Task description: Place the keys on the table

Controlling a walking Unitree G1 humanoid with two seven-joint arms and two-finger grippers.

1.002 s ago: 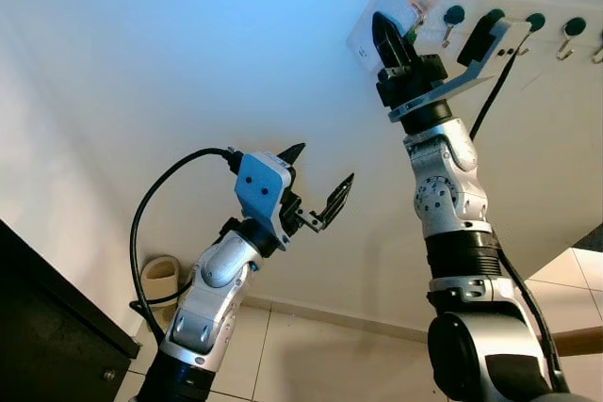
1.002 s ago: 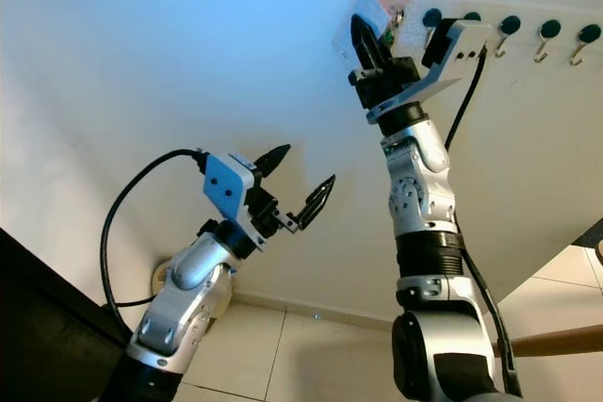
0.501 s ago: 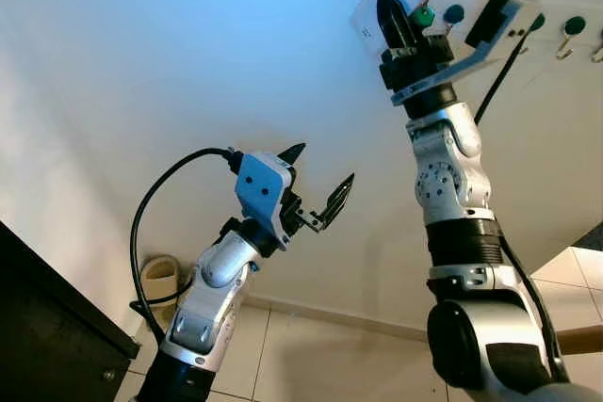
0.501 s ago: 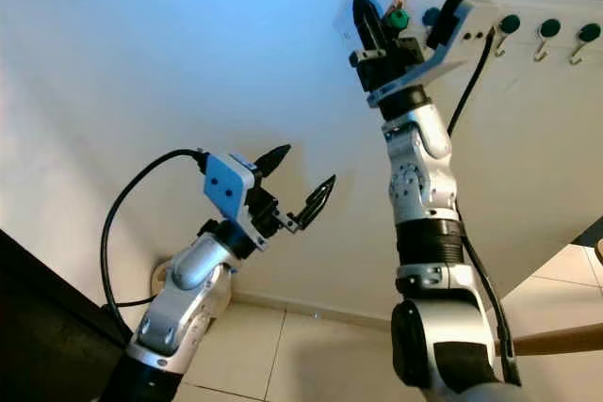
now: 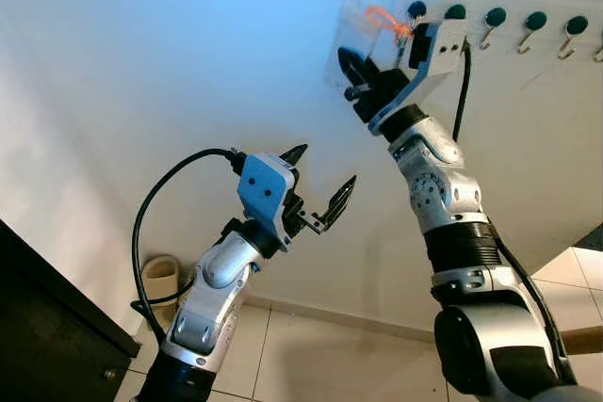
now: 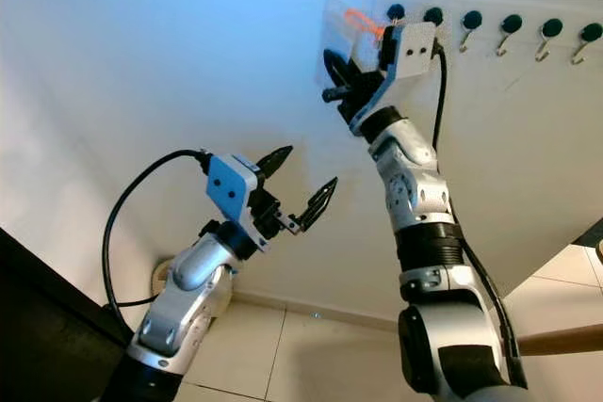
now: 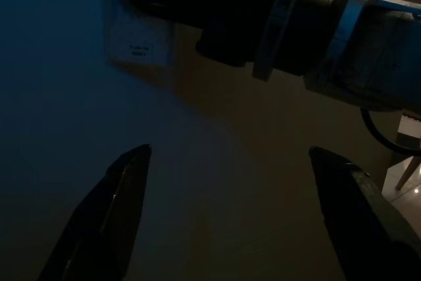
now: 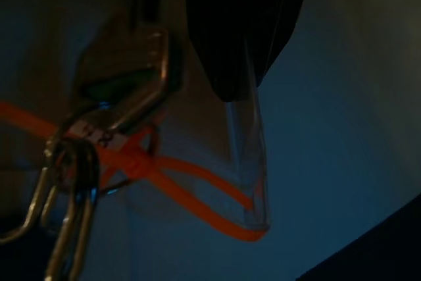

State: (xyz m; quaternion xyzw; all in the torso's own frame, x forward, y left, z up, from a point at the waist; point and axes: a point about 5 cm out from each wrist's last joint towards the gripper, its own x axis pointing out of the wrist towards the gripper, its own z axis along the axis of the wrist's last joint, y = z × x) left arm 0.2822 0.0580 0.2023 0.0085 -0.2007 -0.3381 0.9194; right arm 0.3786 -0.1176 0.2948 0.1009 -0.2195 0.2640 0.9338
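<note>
The keys (image 8: 85,156) hang high on the white wall (image 5: 141,91), at the left end of a row of dark-knobbed hooks (image 5: 496,18). In the right wrist view they show as a silver key and metal rings threaded with an orange cord (image 8: 197,195), with a clear plastic tag (image 8: 250,156) hanging alongside. The right tool (image 5: 360,80) is raised on its silver arm to that spot, its two black fingers pressed together on the clear tag (the tag's sheet emerges from between the fingertips in the right wrist view), while the keys themselves hang just beside the fingers. From the head camera, the tag and orange cord sit just above the tool, near the leftmost hook.

The left tool (image 5: 318,185) is held lower, in front of the wall, well apart from the keys, with its fingers spread wide. A black cable (image 5: 151,223) loops from its blue wrist housing down along the arm. Below, a tiled floor (image 5: 311,355) meets the wall, and a dark cabinet (image 5: 47,327) stands at the far left.
</note>
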